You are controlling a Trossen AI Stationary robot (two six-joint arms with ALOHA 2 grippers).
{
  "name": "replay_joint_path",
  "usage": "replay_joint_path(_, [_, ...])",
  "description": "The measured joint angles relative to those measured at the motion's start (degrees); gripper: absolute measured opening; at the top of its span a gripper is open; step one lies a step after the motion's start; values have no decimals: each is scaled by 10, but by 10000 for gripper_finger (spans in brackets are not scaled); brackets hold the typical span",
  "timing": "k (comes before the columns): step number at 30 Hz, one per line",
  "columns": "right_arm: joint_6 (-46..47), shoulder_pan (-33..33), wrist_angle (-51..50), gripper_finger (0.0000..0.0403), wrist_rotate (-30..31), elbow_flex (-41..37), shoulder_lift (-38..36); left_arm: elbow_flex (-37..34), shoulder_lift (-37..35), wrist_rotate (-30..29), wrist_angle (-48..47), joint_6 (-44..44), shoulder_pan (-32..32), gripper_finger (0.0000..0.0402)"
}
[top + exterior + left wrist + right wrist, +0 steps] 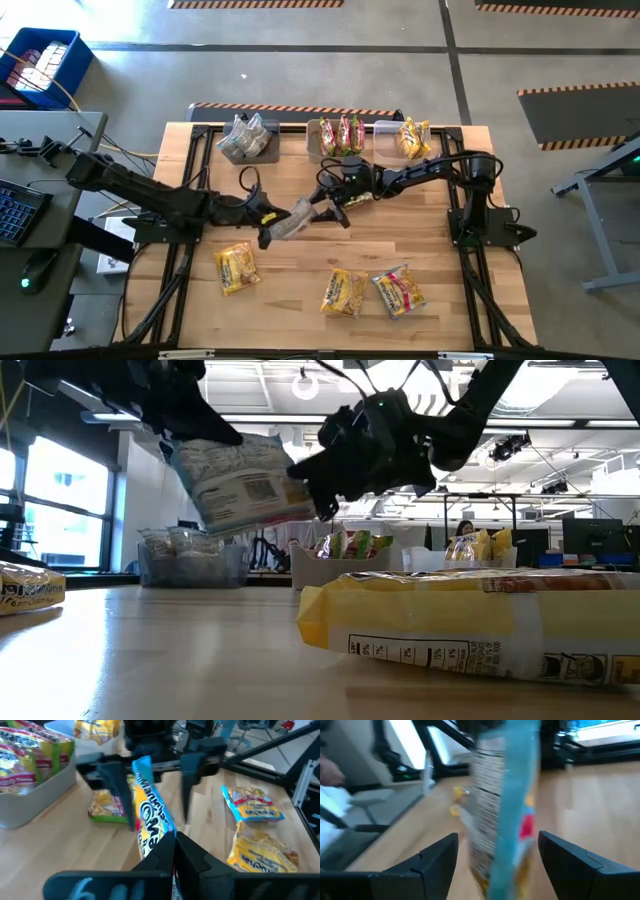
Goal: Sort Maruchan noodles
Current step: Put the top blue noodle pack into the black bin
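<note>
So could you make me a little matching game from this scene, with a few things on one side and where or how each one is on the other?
Things:
1. left gripper
2. right gripper
3. blue-edged packet
4. middle bin

States:
a. holds packets with red and green print
b. open, one finger on each side of the packet
c. up in the air above the table
d. shut on the packet's edge

Pairs: 1-d, 2-b, 3-c, 4-a
</note>
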Motion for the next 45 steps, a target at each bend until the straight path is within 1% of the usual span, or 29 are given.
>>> replay_joint_path(3, [10, 3, 10, 267, -17, 0, 0, 0, 0, -4, 2, 0, 8, 0])
replay_joint_path(8, [6, 7, 13, 266, -19, 0, 0, 0, 0, -14, 14, 3, 19, 0])
replay_joint_path(12, [14, 6, 36, 248, -14, 0, 0, 0, 0, -15, 48, 5, 25, 0])
replay_joint_path(16, [25, 4, 53, 209, -7, 0, 0, 0, 0, -15, 64, 9, 26, 0])
replay_joint_path(21, [14, 5, 56, 145, 11, 0, 0, 0, 0, -23, 81, 11, 26, 0])
replay_joint_path(27, [14, 2, 66, 72, 11, 0, 0, 0, 0, -24, 91, -5, 26, 2])
replay_joint_path(30, [13, 2, 66, 45, 11, 0, 0, 0, -2, 4, 88, -21, 29, 17])
replay_joint_path(33, [7, 2, 66, 29, 11, 0, 0, 1, -12, 39, 79, -50, 36, 42])
replay_joint_path(36, [4, 2, 65, 23, 12, 0, 0, 3, -31, 73, 44, -84, 47, 73])
replay_joint_path(38, [2, 1, 66, 23, 12, 0, 0, 21, -41, 94, -12, -106, 55, 94])
replay_joint_path(42, [-7, 1, 66, 22, 12, 0, 0, 80, -45, 116, -149, -117, 67, 136])
replay_joint_path(45, [-11, 2, 66, 22, 12, 0, 0, 131, -32, 135, -237, -111, 77, 164])
